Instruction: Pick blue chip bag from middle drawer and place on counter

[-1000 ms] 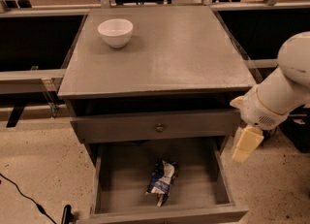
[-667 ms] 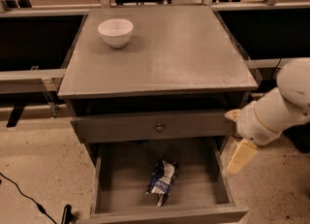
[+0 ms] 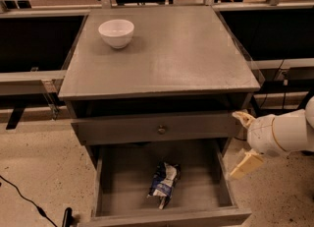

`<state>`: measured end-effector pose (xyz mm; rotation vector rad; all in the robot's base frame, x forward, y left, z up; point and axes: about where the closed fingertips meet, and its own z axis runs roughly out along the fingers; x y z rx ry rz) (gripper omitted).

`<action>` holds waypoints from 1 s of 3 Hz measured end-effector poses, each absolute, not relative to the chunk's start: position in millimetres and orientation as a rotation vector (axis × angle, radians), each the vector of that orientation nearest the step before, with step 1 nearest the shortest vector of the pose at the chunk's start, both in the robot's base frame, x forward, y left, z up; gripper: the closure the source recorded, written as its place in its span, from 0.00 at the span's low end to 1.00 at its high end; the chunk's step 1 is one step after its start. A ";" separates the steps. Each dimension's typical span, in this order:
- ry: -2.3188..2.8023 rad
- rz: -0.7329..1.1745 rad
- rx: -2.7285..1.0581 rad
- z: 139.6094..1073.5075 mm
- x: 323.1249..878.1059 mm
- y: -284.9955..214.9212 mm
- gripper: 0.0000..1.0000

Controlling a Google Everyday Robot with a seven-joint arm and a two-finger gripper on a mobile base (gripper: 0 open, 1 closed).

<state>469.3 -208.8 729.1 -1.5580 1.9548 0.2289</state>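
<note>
The blue chip bag (image 3: 163,184) lies on the grey floor of the pulled-out middle drawer (image 3: 201,191), near its centre, its long side running front to back. My gripper (image 3: 235,145) is at the right of the cabinet, just outside the drawer's right wall and above it, about a bag's length to the right of the bag. Its two cream fingers (image 3: 248,164) are spread wide apart, with nothing between them. The counter (image 3: 181,54) is the grey top slab above the drawers.
A white bowl (image 3: 117,33) stands at the back left of the counter. A closed grey drawer front with a brass knob (image 3: 161,129) overhangs the back of the open drawer. A black cable (image 3: 29,202) lies on the speckled floor at the left.
My arm has moved down, bringing the gripper lower beside the open drawer's right wall. The bag and bowl have not moved.
</note>
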 end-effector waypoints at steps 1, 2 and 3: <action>1.948 0.203 -1.583 732.3 469.8 -208.9 0.00; 1.953 0.297 -1.583 709.1 477.5 -201.7 0.00; 1.929 0.443 -1.588 646.0 472.5 -181.2 0.00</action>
